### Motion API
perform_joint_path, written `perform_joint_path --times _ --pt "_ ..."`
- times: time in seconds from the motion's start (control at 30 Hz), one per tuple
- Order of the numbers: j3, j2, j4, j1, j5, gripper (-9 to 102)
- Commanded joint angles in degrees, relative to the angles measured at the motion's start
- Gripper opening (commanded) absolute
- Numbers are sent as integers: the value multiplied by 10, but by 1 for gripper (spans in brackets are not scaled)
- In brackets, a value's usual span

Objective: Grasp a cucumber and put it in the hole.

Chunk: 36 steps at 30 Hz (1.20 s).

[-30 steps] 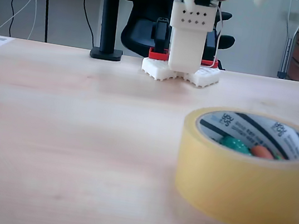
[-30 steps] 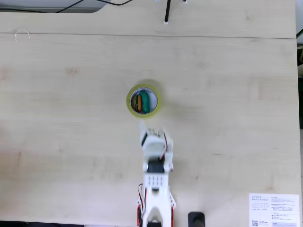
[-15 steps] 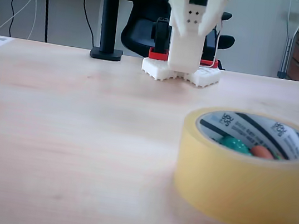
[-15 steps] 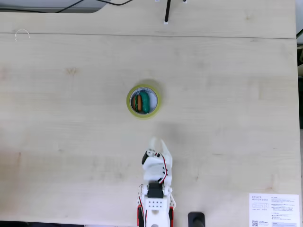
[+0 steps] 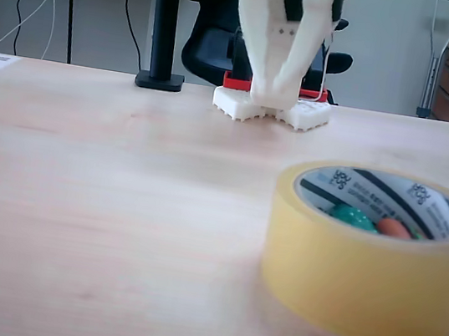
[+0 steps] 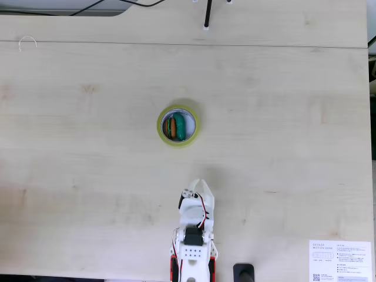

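Observation:
The dark-green cucumber (image 5: 352,217) lies inside the hole, whose white black-striped inner wall (image 5: 374,186) belongs to a yellowish tape roll (image 5: 360,281). From above, the cucumber (image 6: 179,127) sits beside an orange piece (image 6: 170,127) within the roll (image 6: 197,126). My gripper (image 6: 198,184) is well short of the roll, pulled back close to the arm's base. In the low fixed view the gripper (image 5: 272,101) hangs tip down in front of the base, its fingers meeting at the tip with nothing held.
The arm's white and red base (image 5: 309,113) stands at the table's far edge, beside a black pole (image 5: 166,24). A printed sheet (image 6: 339,258) lies in the lower right corner of the view from above. A dark office chair (image 5: 212,23) stands behind the table.
The gripper has drawn back from the tape roll toward the arm's base and swung tip down. The cucumber and orange piece stay inside the roll.

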Motion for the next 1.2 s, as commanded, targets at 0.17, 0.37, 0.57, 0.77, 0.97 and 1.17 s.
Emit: perform_joint_path --times 0.17,0.37,0.57,0.77,0.97,1.17 --pt "49 2 30 2 -36 0" --pt "84 2 54 2 -36 0" --pt "89 2 64 2 -34 0" --pt "89 2 64 2 -36 0" --pt "89 2 64 2 -33 0" --pt "89 2 64 2 -36 0"
